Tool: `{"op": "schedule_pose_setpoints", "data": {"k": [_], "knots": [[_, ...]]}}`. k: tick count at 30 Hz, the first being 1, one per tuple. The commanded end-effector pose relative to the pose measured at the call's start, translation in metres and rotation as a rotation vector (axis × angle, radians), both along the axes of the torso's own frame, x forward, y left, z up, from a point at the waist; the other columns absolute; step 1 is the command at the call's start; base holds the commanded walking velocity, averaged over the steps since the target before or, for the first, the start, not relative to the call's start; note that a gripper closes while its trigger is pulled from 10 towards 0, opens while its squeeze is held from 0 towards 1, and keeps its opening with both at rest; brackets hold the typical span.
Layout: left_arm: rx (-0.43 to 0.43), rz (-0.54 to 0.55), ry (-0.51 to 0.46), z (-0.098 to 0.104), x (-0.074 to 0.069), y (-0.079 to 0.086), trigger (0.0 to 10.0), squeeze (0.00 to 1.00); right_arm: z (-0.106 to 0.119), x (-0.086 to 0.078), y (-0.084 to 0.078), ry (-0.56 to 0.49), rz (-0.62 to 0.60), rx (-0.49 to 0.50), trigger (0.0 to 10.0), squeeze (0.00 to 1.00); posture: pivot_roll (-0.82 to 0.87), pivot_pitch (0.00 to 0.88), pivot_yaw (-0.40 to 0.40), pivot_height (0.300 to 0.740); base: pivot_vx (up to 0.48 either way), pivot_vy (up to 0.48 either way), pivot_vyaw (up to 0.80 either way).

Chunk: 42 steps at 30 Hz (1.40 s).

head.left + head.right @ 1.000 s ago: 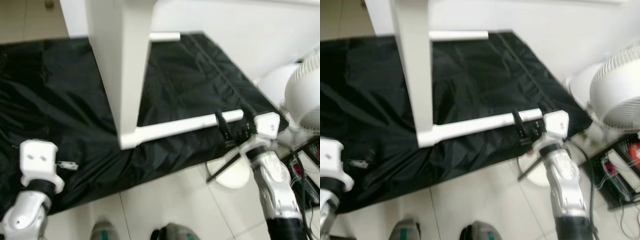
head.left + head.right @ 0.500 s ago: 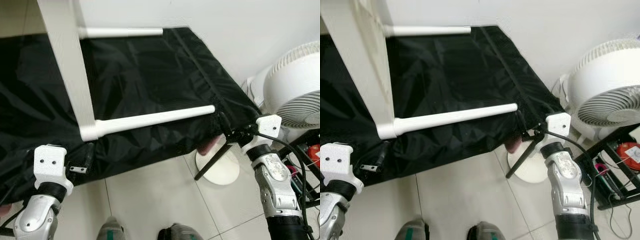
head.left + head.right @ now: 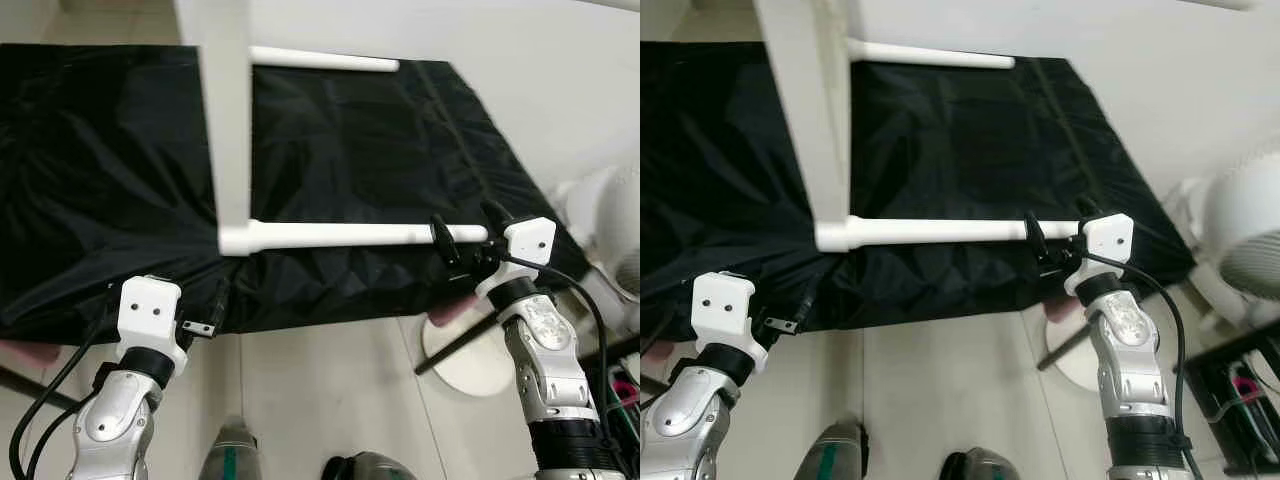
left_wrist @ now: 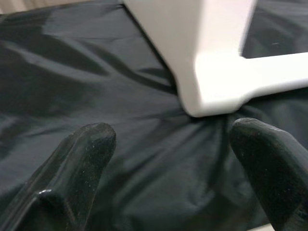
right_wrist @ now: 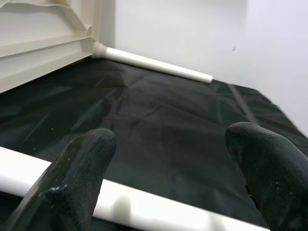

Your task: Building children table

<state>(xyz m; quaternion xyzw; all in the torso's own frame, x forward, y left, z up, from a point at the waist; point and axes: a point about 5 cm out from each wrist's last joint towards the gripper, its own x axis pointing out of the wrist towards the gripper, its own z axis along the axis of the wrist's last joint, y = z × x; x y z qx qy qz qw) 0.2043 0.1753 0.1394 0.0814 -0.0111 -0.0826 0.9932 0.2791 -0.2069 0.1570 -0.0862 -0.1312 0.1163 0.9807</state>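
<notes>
The white children's table lies on its side on a black cloth point(image 3: 110, 170). Its top point(image 3: 228, 120) stands on edge, and its legs point to the right. The near leg point(image 3: 340, 236) runs level just above the cloth; the far leg point(image 3: 320, 60) lies by the wall. My right gripper point(image 3: 465, 232) is open, its fingers above the free end of the near leg point(image 5: 144, 207). My left gripper point(image 4: 173, 159) is open and low over the cloth, a short way from the corner point(image 4: 211, 91) where the near leg meets the top.
The cloth covers a raised table on a pale tiled floor point(image 3: 320, 390) beside a white wall point(image 3: 540, 70). A white fan point(image 3: 1240, 230) with a round base point(image 3: 470, 355) stands at the right, next to a black rack with cables point(image 3: 1240, 390). My feet point(image 3: 230, 462) are at the bottom edge.
The camera has swung, so the whole scene has shifted. My right gripper, down by the cloth's edge half a second ago, is back above the near leg's end. My left gripper is nearer the table corner.
</notes>
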Motion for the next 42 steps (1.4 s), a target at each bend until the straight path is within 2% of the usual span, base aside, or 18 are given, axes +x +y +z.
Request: {"op": "schedule_pose_setpoints", "data": {"k": [1,8,11,13,15,17,20,25,29,33,34,40,41,42], "knots": [[-0.006,0.06,-0.007,-0.003,0.005,-0.005,10.0,0.0,-0.003,0.001,-0.004,0.009,-0.012,-0.011,10.0,0.0,0.11,0.086,-0.076,0.74,0.0,0.0,0.8],[0.009,0.002,-0.036,0.0,0.017,-0.022,10.0,0.0,0.0,0.006,-0.002,-0.003,-0.01,-0.019,10.0,0.0,0.1,0.079,-0.089,0.74,0.0,0.0,0.8],[-0.035,-0.015,-0.048,0.003,0.027,-0.029,10.0,0.0,0.002,0.009,-0.003,-0.008,-0.015,-0.022,10.0,0.0,0.08,0.068,-0.098,0.74,0.0,0.0,0.8],[-0.052,-0.063,-0.077,0.008,0.034,-0.04,10.0,0.0,0.002,0.012,-0.003,-0.011,-0.017,-0.021,10.0,0.0,0.08,0.064,-0.103,0.74,0.0,0.0,0.8],[-0.052,-0.063,-0.077,0.008,0.034,-0.04,10.0,0.0,0.002,0.012,-0.003,-0.011,-0.017,-0.021,10.0,0.0,0.08,0.064,-0.103,0.74,0.0,0.0,0.8],[-0.079,-0.107,-0.071,0.008,0.04,-0.049,10.0,0.0,0.003,0.016,0.001,-0.015,-0.008,-0.014,10.0,0.0,0.06,0.056,-0.109,0.74,0.0,0.0,0.8],[-0.093,-0.119,-0.065,0.008,0.042,-0.052,10.0,0.0,0.003,0.017,0.002,-0.017,-0.005,-0.009,10.0,0.0,0.06,0.056,-0.109,0.74,0.0,0.0,0.8],[-0.097,-0.143,-0.104,0.015,0.054,-0.063,10.0,0.0,0.005,0.023,0.004,-0.018,0.005,0.004,10.0,0.0,0.06,0.041,-0.109,0.74,0.0,0.0,0.0],[-0.079,-0.134,-0.112,0.02,0.059,-0.065,10.0,0.0,0.006,0.025,0.004,-0.021,0.006,0.003,10.0,0.0,0.06,0.041,-0.102,0.74,0.0,0.0,0.0],[-0.077,-0.147,-0.138,0.028,0.059,-0.068,10.0,0.0,0.008,0.027,0.004,-0.032,0.004,0.001,10.0,0.0,0.06,0.047,-0.096,0.74,0.0,0.0,0.0],[-0.056,-0.191,-0.161,0.034,0.055,-0.072,10.0,0.0,0.009,0.029,0.005,-0.035,0.003,0.006,10.0,0.0,0.07,0.059,-0.082,0.74,0.0,0.0,0.0],[-0.039,-0.213,-0.171,0.036,0.058,-0.072,10.0,0.0,0.01,0.034,0.013,-0.031,0.023,0.009,10.0,0.0,0.07,0.065,-0.061,0.74,0.0,0.0,0.0],[-0.067,-0.212,-0.167,0.038,0.06,-0.07,10.0,1.0,0.01,0.034,0.015,-0.036,0.032,0.005,10.0,0.0,0.06,0.063,-0.054,0.74,0.0,0.0,0.0],[-0.067,-0.212,-0.167,0.038,0.06,-0.07,10.0,1.0,0.01,0.034,0.015,-0.036,0.032,0.005,10.0,0.0,0.06,0.063,-0.054,0.74,0.0,0.0,0.0]]}}
